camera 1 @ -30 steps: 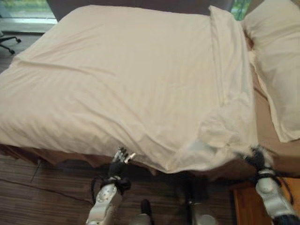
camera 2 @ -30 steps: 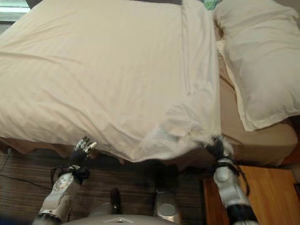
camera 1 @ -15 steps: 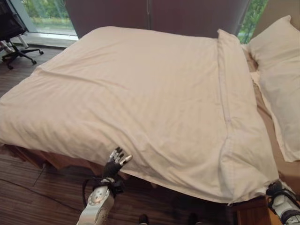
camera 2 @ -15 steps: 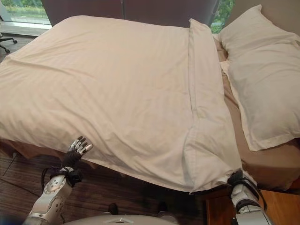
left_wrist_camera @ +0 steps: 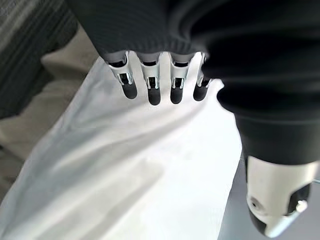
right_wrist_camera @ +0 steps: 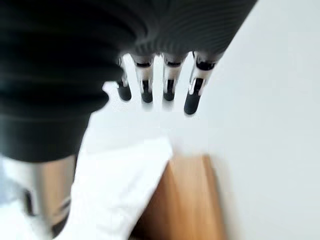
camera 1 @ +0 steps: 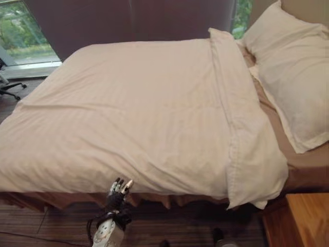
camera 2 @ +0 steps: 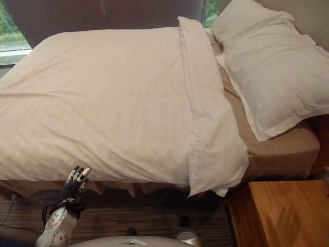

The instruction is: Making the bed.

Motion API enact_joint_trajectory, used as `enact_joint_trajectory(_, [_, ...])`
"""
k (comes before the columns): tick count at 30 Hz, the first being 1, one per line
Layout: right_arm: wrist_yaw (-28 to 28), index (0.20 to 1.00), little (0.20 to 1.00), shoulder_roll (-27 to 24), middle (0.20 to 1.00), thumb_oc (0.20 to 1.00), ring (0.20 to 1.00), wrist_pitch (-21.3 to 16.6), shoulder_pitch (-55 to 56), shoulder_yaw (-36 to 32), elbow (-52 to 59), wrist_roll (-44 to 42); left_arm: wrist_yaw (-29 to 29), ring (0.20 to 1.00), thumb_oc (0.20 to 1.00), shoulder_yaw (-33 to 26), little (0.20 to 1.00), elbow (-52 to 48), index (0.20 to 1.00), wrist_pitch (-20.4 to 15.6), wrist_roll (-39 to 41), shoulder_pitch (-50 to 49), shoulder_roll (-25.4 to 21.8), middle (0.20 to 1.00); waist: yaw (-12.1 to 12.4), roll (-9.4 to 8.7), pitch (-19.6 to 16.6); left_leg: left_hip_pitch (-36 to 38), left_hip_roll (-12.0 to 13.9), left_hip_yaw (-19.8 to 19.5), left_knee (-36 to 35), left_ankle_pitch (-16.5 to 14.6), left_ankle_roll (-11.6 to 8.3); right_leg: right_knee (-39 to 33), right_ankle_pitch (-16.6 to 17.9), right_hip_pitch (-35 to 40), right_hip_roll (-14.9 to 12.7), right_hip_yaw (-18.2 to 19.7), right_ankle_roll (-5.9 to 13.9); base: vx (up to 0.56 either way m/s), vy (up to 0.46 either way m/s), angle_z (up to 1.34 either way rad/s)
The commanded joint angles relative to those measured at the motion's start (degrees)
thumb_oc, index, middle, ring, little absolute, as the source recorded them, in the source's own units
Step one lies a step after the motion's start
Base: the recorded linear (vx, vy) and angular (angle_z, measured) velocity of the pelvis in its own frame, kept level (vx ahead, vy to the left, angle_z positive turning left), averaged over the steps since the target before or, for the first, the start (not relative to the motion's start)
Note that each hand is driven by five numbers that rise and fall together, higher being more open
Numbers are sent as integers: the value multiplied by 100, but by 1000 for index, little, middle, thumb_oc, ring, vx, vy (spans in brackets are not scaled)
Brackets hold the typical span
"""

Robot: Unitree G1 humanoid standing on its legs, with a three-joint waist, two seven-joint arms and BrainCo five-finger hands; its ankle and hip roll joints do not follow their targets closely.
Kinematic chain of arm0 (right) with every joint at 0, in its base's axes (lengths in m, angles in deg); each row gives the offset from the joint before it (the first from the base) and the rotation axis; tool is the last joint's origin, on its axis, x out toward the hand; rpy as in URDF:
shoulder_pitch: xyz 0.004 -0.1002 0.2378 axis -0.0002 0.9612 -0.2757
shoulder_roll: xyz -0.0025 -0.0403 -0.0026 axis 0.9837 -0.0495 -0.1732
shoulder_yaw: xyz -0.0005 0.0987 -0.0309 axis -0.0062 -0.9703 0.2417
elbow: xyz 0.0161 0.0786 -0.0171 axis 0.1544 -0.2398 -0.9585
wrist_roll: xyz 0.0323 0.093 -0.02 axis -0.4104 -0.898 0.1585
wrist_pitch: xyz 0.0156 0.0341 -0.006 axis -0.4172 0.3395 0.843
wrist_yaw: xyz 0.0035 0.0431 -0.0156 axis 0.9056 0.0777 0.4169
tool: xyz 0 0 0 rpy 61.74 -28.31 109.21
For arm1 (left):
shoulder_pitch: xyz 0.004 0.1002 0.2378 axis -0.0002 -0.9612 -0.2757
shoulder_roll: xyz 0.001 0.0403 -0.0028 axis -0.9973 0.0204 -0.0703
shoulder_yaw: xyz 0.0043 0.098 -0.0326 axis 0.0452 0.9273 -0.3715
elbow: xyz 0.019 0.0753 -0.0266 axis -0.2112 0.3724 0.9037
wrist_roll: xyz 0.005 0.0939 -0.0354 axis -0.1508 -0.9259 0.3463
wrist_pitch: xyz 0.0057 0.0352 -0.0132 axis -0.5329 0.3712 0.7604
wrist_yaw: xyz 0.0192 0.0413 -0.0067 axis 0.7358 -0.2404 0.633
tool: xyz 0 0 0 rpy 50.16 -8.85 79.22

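Both hands, left hand [camera 1: 118, 189] and right hand [right_wrist_camera: 150, 85], are hanging open and empty; the soft, light duvet [camera 1: 144, 113] just beyond their fingertips wants gripping at its hem

Cream faintly striped duvet [camera 1: 133, 118], brown sheet [camera 2: 277, 149], white pillow [camera 2: 267, 67].

Each robot hand [left_wrist_camera: 165, 60] has silver, dark-tipped fingers [right_wrist_camera: 145, 87] under a dark ribbed cover.

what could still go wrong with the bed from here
The cream duvet's folded corner droops off the mattress edge above the wooden nightstand; it may slide further. The open left hand sits beside the duvet's near hem and could snag it. The large cream pillow lies skewed over the tan sheet.
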Motion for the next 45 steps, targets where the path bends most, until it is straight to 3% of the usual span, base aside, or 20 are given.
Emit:
enact_joint_trajectory(1, [-280,821,821,297,821,821,821,-793,-1045,571,22,-933,19,1000,1000,-35,1000,-303,1000,-229,238,373,-197,1000,184,-190,250,101,-63,-169,70,-285,6,102,-144,81,-228,-188,99,-21,-26,-28])
enact_joint_trajectory(2, [-58,200,200,660,200,200,200,-1284,-1394,954,-38,-2205,-37,1000,1000,64,1000,-327,1000,-208,339,343,-248,1000,216,-179,258,111,-49,-155,70,-272,8,102,-156,83,-208,-166,82,-29,-19,-15])
enact_joint_trajectory(3, [-60,200,200,653,200,200,200,-1302,-1409,970,-63,-2225,-39,1000,1000,54,1000,-328,1000,-207,342,340,-253,1000,210,-186,257,111,-49,-154,70,-273,7,102,-157,83,-208,-164,81,0,0,0])
enact_joint_trajectory(6, [720,200,200,1534,200,200,200,-1888,-2323,1859,-380,-4954,-197,1000,1000,177,1000,-52,1000,-64,447,415,-353,1000,338,-159,277,144,-36,-187,70,-252,-24,102,-209,157,-196,-202,36,-16,-34,5])
enact_joint_trajectory(7, [720,200,200,1534,200,200,200,-1888,-2324,1860,-382,-4954,-198,1000,1000,176,1000,-51,1000,-64,447,416,-353,1000,337,-159,273,139,-36,-187,70,-251,-24,102,-208,152,-196,-202,36,-13,-48,5])
enact_joint_trajectory(8, [952,200,200,1894,200,200,200,-2118,-2789,2130,-610,-5753,-268,1000,1000,264,1000,147,1000,-87,430,553,-395,1000,422,-100,278,142,-33,-228,70,-241,-43,102,-235,183,-191,-242,8,13,-30,11])
enact_joint_trajectory(11, [990,200,200,2341,200,200,200,-2444,-3369,2226,-883,-6407,-304,1000,1000,278,1000,303,1000,-165,384,620,-440,1000,549,8,289,154,-35,-268,70,-229,-62,102,-273,248,-202,-300,-21,23,-45,22])
enact_joint_trajectory(14, [1083,200,200,2541,200,200,200,-2731,-3953,2176,-1359,-7385,-373,1000,1000,321,1000,535,1000,-250,480,698,-542,1000,659,214,341,100,-73,-345,70,-181,-99,102,-288,234,-240,-347,-48,-4,-39,19])
enact_joint_trajectory(15, [1094,200,200,2536,200,200,200,-2736,-3963,2174,-1373,-7398,-375,1000,1000,320,1000,542,1000,-253,481,706,-543,1000,657,214,345,98,-73,-348,70,-180,-99,102,-289,234,-240,-350,-48,-31,-31,22])
enact_joint_trajectory(16, [1150,200,200,2605,200,200,200,-2792,-4199,2181,-1638,-7653,-422,1000,1000,376,1000,679,1000,-283,605,754,-541,1000,700,368,391,49,-107,-375,70,-150,-117,102,-297,209,-265,-365,-61,-26,-14,17])
enact_joint_trajectory(18, [1134,200,200,2588,200,200,200,-2785,-4321,2244,-1903,-7642,-436,1000,1000,426,1000,727,1000,-325,662,793,-545,1000,710,477,437,15,-132,-396,70,-131,-120,102,-298,169,-278,-348,-65,-45,1,8])
enact_joint_trajectory(19, [1125,200,200,2598,200,200,200,-2738,-4480,2274,-2329,-7670,-493,1000,1000,469,1000,813,1000,-362,784,834,-499,1000,705,676,459,-34,-160,-377,70,-99,-128,102,-287,108,-301,-300,-70,-38,14,-1])
enact_joint_trajectory(21, [1110,200,200,2628,200,200,200,-2698,-4470,2253,-2540,-7639,-507,1000,1000,503,1000,837,1000,-376,804,843,-473,1000,690,765,455,-40,-168,-357,70,-90,-134,102,-288,92,-315,-281,-71,12,-6,-9])
enact_joint_trajectory(22, [1162,200,200,2764,200,200,200,-2677,-4335,2166,-2630,-7735,-548,1000,1000,500,1000,930,1000,-376,862,822,-384,1000,620,931,454,-31,-179,-329,70,-81,-139,102,-306,88,-330,-258,-68,33,-24,-2])
enact_joint_trajectory(27, [1378,200,200,3122,200,200,200,-2792,-3787,1671,-2752,-8340,-594,1000,1000,421,1000,1295,1000,-373,1082,804,-168,1000,338,1147,518,33,-198,-229,70,-120,-129,102,-341,75,-354,-159,-42,17,10,-3])
enact_joint_trajectory(28, [1435,200,200,3148,200,200,200,-2764,-3327,1475,-2756,-8307,-594,1000,1000,361,1000,1426,1000,-380,1097,841,-89,1000,136,1175,544,64,-186,-155,70,-148,-130,102,-338,49,-356,-93,-36,51,29,-9])
enact_joint_trajectory(36, [1596,200,200,3098,200,200,200,-2581,-2121,720,-3551,-8415,-651,1000,1000,261,1000,1543,1000,-374,1086,862,77,1000,-496,1146,535,292,-165,131,70,-319,-105,102,-328,16,-365,217,-20,32,29,-27])
enact_joint_trajectory(39, [1614,200,200,3063,200,200,200,-2558,-2088,653,-3658,-8437,-671,1000,1000,262,1000,1537,1000,-378,1083,871,85,1000,-547,1151,535,317,-169,148,70,-338,-100,102,-330,19,-368,245,-19,0,40,-24])
enact_joint_trajectory(40, [1614,200,200,2875,200,200,200,-2440,-2105,519,-4223,-8415,-731,1000,1000,295,1000,1569,1000,-373,1063,917,79,1000,-671,1165,527,383,-195,194,70,-392,-83,102,-319,13,-386,333,-7,-6,61,-20])
enact_joint_trajectory(45, [1600,200,200,2572,200,200,200,-2241,-2211,357,-4870,-8316,-802,1000,1000,269,1000,1623,1000,-364,1098,998,57,1000,-718,1184,506,457,-218,251,70,-450,-55,102,-301,2,-410,448,20,-4,56,-16])
